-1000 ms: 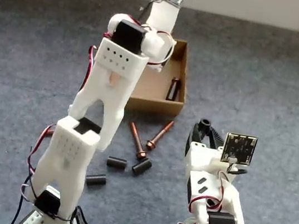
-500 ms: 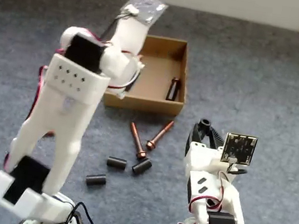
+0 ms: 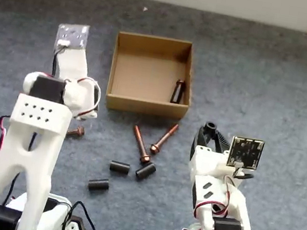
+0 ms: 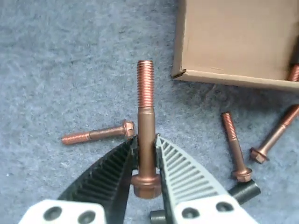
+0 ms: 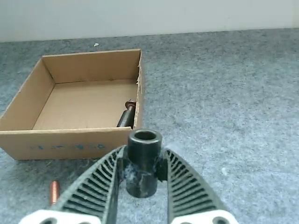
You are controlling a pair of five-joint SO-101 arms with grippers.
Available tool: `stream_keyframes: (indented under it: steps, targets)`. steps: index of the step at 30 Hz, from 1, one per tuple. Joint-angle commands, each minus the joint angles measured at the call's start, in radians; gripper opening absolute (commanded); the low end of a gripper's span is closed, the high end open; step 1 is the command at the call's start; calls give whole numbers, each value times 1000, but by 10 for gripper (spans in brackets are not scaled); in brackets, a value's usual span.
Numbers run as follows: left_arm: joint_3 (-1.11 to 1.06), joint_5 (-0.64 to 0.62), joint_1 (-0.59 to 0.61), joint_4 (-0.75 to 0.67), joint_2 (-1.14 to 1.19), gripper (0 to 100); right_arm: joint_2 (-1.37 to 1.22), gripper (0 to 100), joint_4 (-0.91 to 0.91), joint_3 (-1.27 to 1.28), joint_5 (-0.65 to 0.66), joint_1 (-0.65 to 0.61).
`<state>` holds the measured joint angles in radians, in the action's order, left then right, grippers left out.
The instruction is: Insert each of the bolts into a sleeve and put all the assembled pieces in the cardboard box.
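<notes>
Bolt [image 4: 145, 121] along left claw [image 4: 145, 139], threads outward, sleeve [image 5: 143, 164] gripped by right claw [image 5: 144, 151]

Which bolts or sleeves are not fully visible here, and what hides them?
High view: the left arm covers most of a loose bolt.
Left wrist view: the picture edge cuts off the assembled piece; the left gripper, holding the gripped bolt, hides part of a lying sleeve.
Right wrist view: the right gripper, holding the gripped sleeve, hides part of another bolt.

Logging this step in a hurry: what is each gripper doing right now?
Left gripper: closed on a bolt.
Right gripper: closed on a sleeve.
</notes>
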<state>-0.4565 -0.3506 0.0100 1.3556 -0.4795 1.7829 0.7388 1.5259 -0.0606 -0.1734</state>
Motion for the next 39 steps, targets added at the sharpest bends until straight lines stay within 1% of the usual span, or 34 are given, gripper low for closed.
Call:
stream_keyframes:
  steps: [1,3,4,8,10,11,13,14,16,19,20,21,23,25,27,29,30,32,34,37,39]
  targets:
    - [-73,-132,16,-126,-42,6,15,5,1,-15,9,7]
    - [-136,-167,19,-236,-41,5,15,5,1,-15,9,7]
    - [-179,-218,18,-288,-42,5,15,5,1,-15,9,7]
    - [-352,-555,12,-488,-36,6,15,5,1,-15,9,7]
    - [-424,-669,7,-568,-35,6,15,5,1,-15,9,7]
    - [-449,-690,-5,-600,-35,7,15,5,1,-15,9,7]
    - [-483,-692,-31,-646,-35,12,15,5,1,-15,9,7]
    - [-493,-692,-45,-658,-35,31,15,5,1,-15,9,7]
    - [-496,-697,-70,-657,-35,115,15,5,1,-15,9,7]
    - [-498,-697,-90,-657,-41,287,16,5,1,-15,9,7]
    - [-498,-694,-91,-657,-41,320,16,5,1,-15,11,7]
    - [-498,-692,-91,-657,-42,329,16,5,1,-15,11,7]
    - [-493,-672,-87,-655,-42,303,16,5,1,-15,11,7]
    - [-492,-608,-85,-655,-44,239,16,5,1,-15,11,7]
    - [-486,-525,-84,-655,-44,146,16,5,1,-15,11,7]
    - [-463,-413,-76,-643,-44,36,16,5,1,-15,11,7]
    - [-440,-344,-64,-621,-44,0,16,5,1,-15,11,7]
    - [-381,-184,-35,-551,-44,36,16,5,1,-15,11,7]
    - [-309,-5,16,-474,-44,40,16,5,1,-15,11,7]
    - [-240,330,70,-417,-39,37,15,5,-19,-15,9,7]
    - [-226,568,73,-402,-42,40,8,5,-35,-12,11,7]
